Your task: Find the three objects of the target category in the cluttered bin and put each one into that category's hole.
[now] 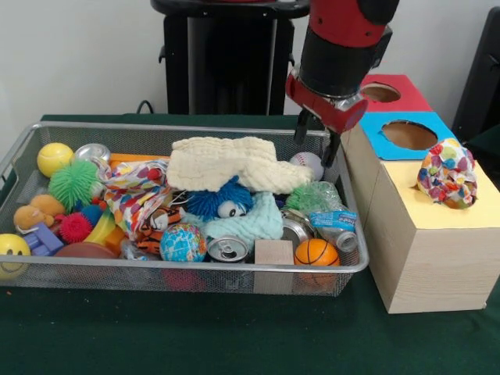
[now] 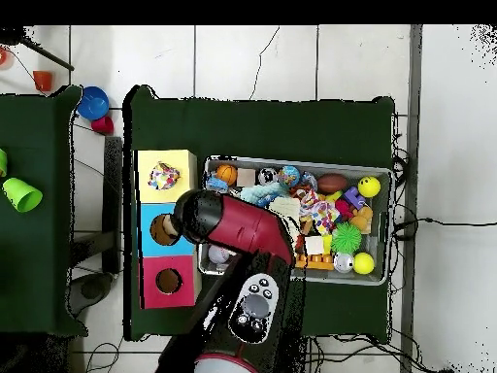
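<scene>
A red and black Sawyer arm hangs its gripper [image 1: 316, 144] over the far right corner of the wide silver wire-mesh bin [image 1: 195, 269], its two dark fingers spread apart and holding nothing, just beside the row of pale wooden boxes. One small white cloth flecked with red, orange, blue and yellow confetti patches [image 1: 447, 173] sits bunched on the yellow top of the largest box [image 1: 437, 242], over the spot where its round hole should be; the hole itself is hidden, and whether the cloth is lodged in it or merely resting on top cannot be told. A second confetti-patterned cloth [image 1: 134, 194] lies draped among the toys at the bin's left-centre, touching a green spiky ball [image 1: 73, 183] and partly under a big pale-yellow waffle cloth [image 1: 230, 164]. A third is not clearly visible. The overhead view shows the arm [image 2: 238, 225] reaching across the bin toward the blue-topped box [image 2: 165, 230]. By the look of it, one delivery is done or nearly so, and the search step is in hand. The next move likely calls for crossing the bin to the draped cloth, descending with fingers apart, and pinching a raised fold clear of the neighbouring toys.
</scene>
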Robot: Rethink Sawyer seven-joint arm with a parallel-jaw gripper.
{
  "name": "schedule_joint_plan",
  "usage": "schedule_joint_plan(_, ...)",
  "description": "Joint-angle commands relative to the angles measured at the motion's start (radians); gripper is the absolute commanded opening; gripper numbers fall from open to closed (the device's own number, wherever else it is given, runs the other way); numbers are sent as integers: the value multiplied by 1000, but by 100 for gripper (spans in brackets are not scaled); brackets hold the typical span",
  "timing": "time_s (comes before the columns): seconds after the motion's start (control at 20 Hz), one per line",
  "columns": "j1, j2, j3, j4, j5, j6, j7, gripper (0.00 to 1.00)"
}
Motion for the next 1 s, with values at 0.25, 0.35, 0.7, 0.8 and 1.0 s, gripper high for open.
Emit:
schedule_joint_plan(0.25, -81, -25, 40, -13, -63, 8, 48, 100)
schedule_joint_plan(0.35, -101, -3, 47, 1, -81, -49, 23, 100)
schedule_joint_plan(0.7, -184, 81, 55, 2, -216, -247, -58, 100)
schedule_joint_plan(0.8, -222, 92, 76, 1, -260, -302, -84, 100)
schedule_joint_plan(1.0, -294, 103, 128, 12, -338, -392, -101, 100)
